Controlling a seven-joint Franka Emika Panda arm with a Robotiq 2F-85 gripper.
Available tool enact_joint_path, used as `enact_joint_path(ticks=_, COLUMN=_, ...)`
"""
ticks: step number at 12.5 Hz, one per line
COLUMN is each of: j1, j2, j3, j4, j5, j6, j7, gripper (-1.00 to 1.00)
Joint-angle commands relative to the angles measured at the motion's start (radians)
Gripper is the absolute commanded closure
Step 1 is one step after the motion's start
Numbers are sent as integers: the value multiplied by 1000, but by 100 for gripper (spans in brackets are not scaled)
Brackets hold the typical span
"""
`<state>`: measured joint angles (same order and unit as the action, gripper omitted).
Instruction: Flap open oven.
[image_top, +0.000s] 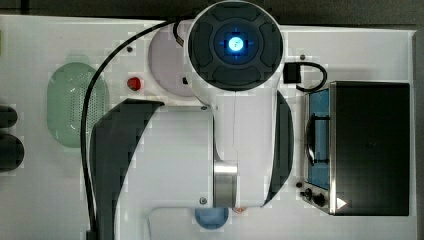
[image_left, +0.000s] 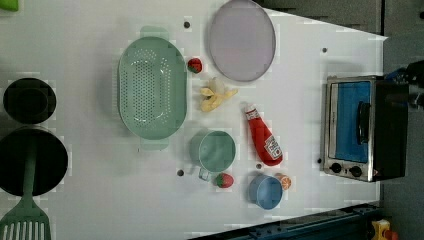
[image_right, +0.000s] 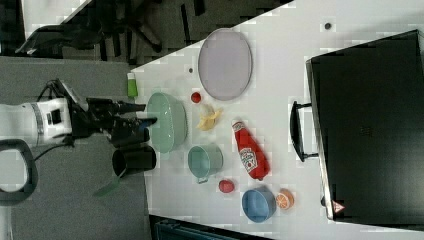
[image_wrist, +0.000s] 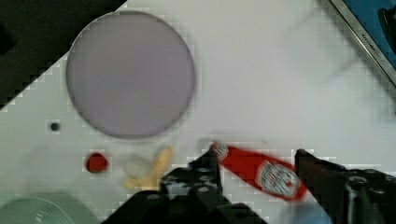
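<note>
The oven (image_top: 370, 147) stands at the top view's right end of the white table, a black box with a silver front frame. Its blue-tinted door (image_left: 352, 120) is shut, with the dark bar handle (image_left: 362, 122) across it and small black knobs (image_left: 345, 169) beside it. The right view shows the oven (image_right: 370, 135) from above, handle (image_right: 296, 131) sticking out. One corner of the oven door (image_wrist: 369, 28) shows in the wrist view. My gripper (image_wrist: 257, 161) hangs open high above the table, well away from the oven, with a ketchup bottle (image_wrist: 261, 172) lying far below between the fingers.
On the table lie a purple plate (image_left: 242, 40), a green colander (image_left: 152, 87), the ketchup bottle (image_left: 263, 136), a green cup (image_left: 214, 150), a blue bowl (image_left: 265, 191), a banana (image_left: 215, 96) and strawberries (image_left: 195, 65). Black pots (image_left: 30, 150) sit at the left view's left.
</note>
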<state>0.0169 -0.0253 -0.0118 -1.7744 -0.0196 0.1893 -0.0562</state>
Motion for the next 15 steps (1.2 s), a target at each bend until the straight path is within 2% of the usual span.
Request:
enact_joint_path(ticks=1, j1=-36, j2=-388, j3=-53, j4=-209, j5=13, j6=-213, j7=180, gripper=-59)
enact_joint_path(ticks=3, j1=-36, j2=-388, j3=-53, j4=-209, j5=13, j6=-213, j7=180, gripper=-99)
enact_joint_path(ticks=6, j1=-37, j2=-388, j3=-53, j4=-209, j5=13, j6=-213, j7=180, gripper=-100)
enact_joint_path(ticks=7, j1=-37, j2=-388, j3=-53, j4=-209, j5=13, j6=-213, j7=180, gripper=-89)
enact_joint_path(ticks=13, j1=-39, j2=-385, j3=-63, j4=-215, j5=11, j6=-213, j7=180, gripper=55)
enact_joint_path(ticks=14, j1=-41, j2=-382, j3=-73, j4=-218, j5=9, j6=-213, j7=178, gripper=65)
enact_joint_path(ticks=15, j1=-42, j2=-381, j3=-87, j4=-225, j5=8, j6=-213, j7=154, gripper=65)
